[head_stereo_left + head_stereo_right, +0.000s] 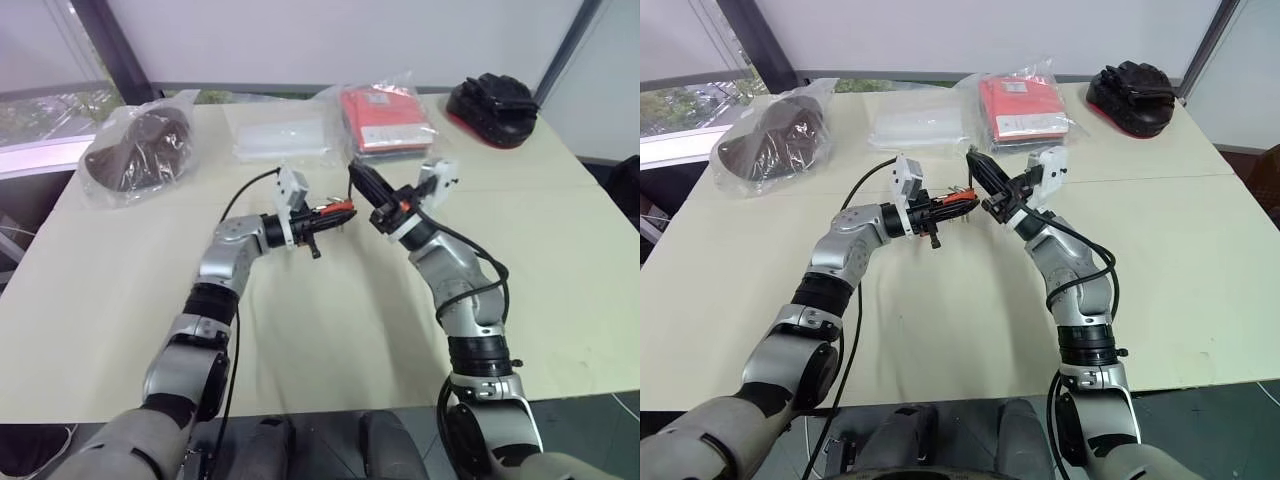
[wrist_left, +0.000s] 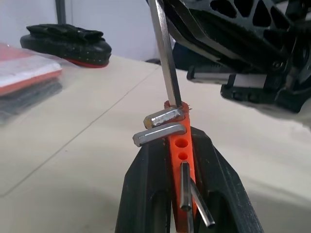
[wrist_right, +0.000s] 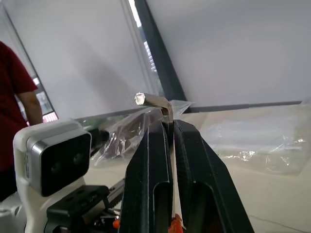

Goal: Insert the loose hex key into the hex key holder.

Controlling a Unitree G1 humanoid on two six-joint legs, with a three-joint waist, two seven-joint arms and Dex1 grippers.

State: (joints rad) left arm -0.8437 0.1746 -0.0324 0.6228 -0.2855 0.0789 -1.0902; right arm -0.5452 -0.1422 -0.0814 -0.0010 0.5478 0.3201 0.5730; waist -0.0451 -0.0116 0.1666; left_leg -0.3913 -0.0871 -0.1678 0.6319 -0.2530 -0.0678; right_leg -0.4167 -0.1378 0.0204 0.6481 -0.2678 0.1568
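Left pincer [image 2: 182, 194] clamps the holder [image 2: 181, 145] mid-counter [image 1: 330, 350]; right pincer [image 3: 171, 160], at its 3 o'clock, grips the key [image 2: 165, 58], tip at the holder. Key: light, stiff, slippery; hold mid-shaft

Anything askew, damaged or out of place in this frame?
Nothing stands out. The left gripper is shut on the hex key holder, held above the table. The right gripper is shut on the loose hex key, whose tip meets the holder's end. Bagged items lie at the far edge.
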